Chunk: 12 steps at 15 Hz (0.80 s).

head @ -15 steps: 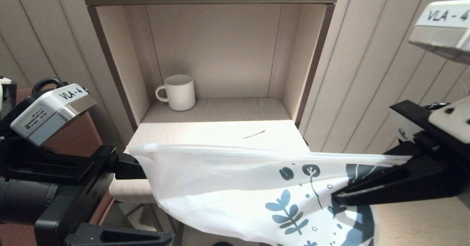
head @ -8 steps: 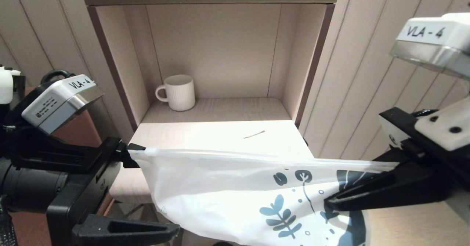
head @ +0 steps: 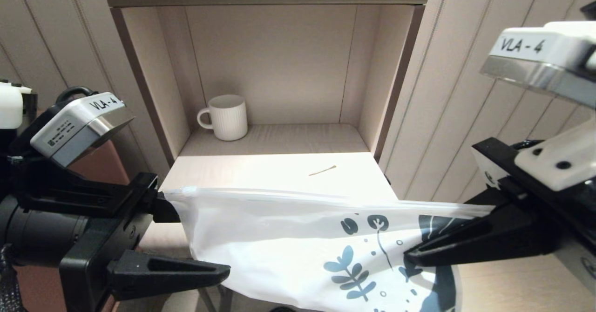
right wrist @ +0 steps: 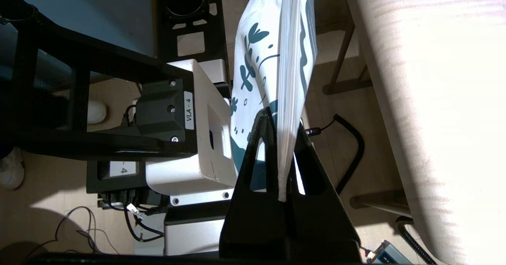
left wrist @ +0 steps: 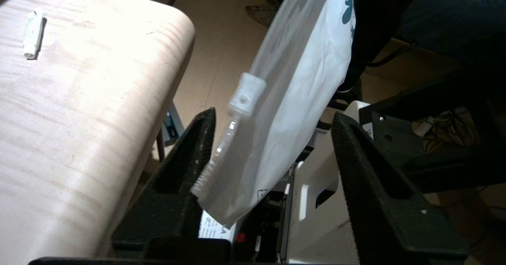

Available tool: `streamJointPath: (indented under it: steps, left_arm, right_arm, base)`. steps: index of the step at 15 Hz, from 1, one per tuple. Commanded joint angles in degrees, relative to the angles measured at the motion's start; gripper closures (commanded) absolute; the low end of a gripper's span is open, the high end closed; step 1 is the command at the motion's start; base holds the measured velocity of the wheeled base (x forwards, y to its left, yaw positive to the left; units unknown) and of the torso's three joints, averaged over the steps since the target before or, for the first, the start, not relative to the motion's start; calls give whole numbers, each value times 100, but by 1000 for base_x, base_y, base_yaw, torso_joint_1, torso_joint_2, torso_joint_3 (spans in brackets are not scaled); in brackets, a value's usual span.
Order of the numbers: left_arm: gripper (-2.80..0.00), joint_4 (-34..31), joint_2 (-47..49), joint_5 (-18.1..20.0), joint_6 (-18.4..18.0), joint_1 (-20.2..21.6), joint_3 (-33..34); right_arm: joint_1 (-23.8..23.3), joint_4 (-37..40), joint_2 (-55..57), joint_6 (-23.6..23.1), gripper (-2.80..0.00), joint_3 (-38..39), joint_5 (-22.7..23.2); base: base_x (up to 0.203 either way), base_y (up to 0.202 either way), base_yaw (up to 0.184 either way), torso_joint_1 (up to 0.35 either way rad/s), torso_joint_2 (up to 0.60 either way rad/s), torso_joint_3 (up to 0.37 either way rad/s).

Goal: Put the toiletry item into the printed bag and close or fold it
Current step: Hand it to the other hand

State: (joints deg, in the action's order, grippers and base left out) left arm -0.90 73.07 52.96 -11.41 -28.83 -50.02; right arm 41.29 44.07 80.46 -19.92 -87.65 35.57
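Pinching the bag (head: 288,242) shut at its printed end, your right hand (right wrist: 282,138) holds it; your left hand (left wrist: 272,138) gapes around its zip corner, before the bench (head: 260,172).

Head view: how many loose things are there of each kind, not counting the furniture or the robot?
Mugs: 1, the white ribbed mug in the shelf.
Bags: 1, the printed bag.
Thin sticks: 1, the toiletry item on the tabletop.
Total: 3

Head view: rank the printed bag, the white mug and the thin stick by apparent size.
1. printed bag, largest, though nearest the camera.
2. white mug.
3. thin stick, smallest.
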Motion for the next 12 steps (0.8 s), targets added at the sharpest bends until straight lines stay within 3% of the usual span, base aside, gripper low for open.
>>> streamJointPath:
  steps: [1, 12]
  left_arm:
    - [0, -6, -9, 221, -10, 0, 30]
    - [0, -7, 14, 615, -54, -9, 81]
  right_arm:
    - [2, 25, 14, -12, 0, 1, 20]
    - [285, -77, 327, 3, 0, -67, 20]
  base:
    - [0, 0, 0, 0, 0, 0]
    - [0, 0, 0, 0, 0, 0]
